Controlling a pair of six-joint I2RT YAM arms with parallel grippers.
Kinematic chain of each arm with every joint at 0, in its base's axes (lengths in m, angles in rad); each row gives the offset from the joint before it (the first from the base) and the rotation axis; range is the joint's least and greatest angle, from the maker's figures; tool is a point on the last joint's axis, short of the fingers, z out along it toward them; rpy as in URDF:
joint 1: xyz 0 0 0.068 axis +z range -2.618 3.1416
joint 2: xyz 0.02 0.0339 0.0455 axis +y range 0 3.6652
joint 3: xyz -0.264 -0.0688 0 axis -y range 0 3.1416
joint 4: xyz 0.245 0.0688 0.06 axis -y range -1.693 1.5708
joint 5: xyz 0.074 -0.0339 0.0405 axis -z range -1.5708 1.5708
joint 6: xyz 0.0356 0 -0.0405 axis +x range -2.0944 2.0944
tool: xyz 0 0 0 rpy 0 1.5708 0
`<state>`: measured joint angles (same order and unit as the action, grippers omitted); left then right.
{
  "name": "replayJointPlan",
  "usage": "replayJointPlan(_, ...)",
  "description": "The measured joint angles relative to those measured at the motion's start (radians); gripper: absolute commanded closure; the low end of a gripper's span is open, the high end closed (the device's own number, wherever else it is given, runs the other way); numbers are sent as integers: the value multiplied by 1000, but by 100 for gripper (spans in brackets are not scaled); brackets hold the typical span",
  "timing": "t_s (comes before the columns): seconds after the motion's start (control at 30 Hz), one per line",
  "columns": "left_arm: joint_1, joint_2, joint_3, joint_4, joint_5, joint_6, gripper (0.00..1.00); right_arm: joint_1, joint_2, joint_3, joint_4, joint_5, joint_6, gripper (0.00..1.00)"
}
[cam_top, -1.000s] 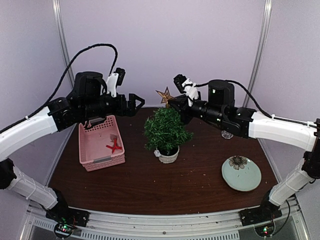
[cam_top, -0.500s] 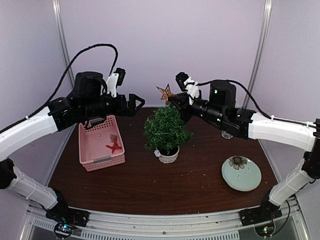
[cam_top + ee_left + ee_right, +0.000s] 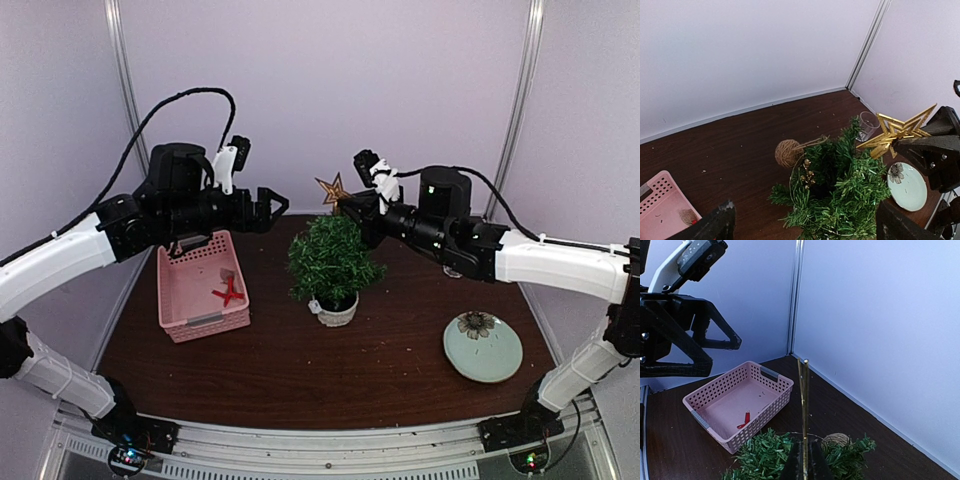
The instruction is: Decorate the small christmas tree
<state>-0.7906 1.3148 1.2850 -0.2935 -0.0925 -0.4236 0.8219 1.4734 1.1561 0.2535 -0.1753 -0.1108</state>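
The small christmas tree (image 3: 333,259) stands in a round white pot (image 3: 337,313) at the table's middle. It also shows in the left wrist view (image 3: 842,195) and the right wrist view (image 3: 765,457). My right gripper (image 3: 347,205) is shut on a gold star (image 3: 331,190), held just above the treetop. The star is edge-on in the right wrist view (image 3: 803,405) and flat in the left wrist view (image 3: 895,131). A twine ball (image 3: 787,153) and a gold sprig (image 3: 808,172) hang on the tree. My left gripper (image 3: 272,208) is open and empty, up left of the tree.
A pink basket (image 3: 201,284) at the left holds a red ornament (image 3: 229,293). A pale green plate with a flower (image 3: 483,346) lies at the right front. A clear glass (image 3: 869,123) stands behind the right arm. Walls close the back and sides.
My right gripper has shifted the gold star slightly right and a little nearer the treetop. The left arm has not moved.
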Motion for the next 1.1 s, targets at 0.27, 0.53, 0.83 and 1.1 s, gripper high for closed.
replayJointPlan(0.27, 0, 0, 0, -1, 0, 6, 2, 0, 3, -4, 13, 0, 14, 100)
replayJointPlan(0.53, 0, 0, 0, -1, 0, 6, 2, 0, 18, -4, 29, -6, 23, 100)
replayJointPlan(0.83, 0, 0, 0, -1, 0, 7, 2, 0, 22, -4, 29, -7, 27, 100)
replayJointPlan(1.1, 0, 3, 0, -2, 0, 13, 3, 0, 26, -34, 33, -7, 28, 100)
